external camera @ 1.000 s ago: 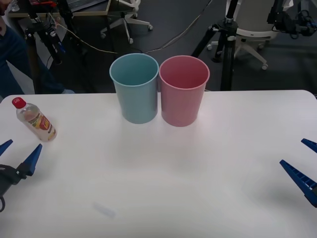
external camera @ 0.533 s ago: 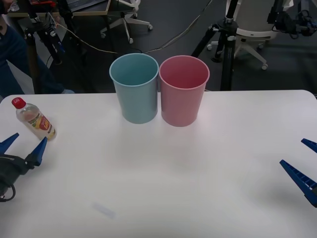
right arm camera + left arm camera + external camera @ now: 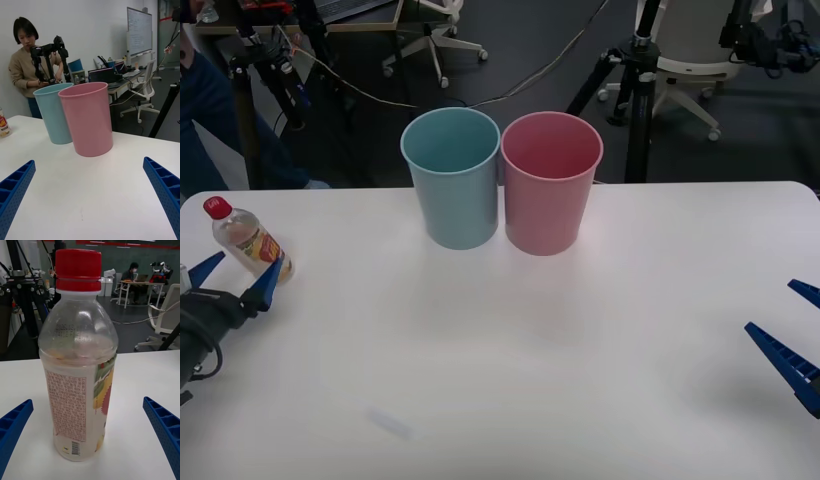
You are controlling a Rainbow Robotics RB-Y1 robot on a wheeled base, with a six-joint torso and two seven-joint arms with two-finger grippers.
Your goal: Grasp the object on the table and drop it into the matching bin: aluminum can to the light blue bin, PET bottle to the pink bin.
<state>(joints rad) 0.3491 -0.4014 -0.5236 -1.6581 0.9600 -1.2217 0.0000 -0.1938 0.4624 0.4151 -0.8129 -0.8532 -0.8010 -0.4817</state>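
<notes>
One bottle (image 3: 247,240), clear with red cap and yellow-white label, stands upright on the white table (image 3: 510,360), far to the left of the two bins and well apart from them. Two bins stand upright side by side at the table's back edge: one light blue bin (image 3: 452,178) on the left, one pink bin (image 3: 550,183) on the right, just beside each other, maybe touching. Left gripper (image 3: 238,278) sits low just in front of the bottle, fingers spread wide, not touching it; in the left wrist view the bottle (image 3: 78,363) stands between the two open fingers. Right gripper (image 3: 798,335) rests far right of the bins, fingers wide apart, holding nothing.
</notes>
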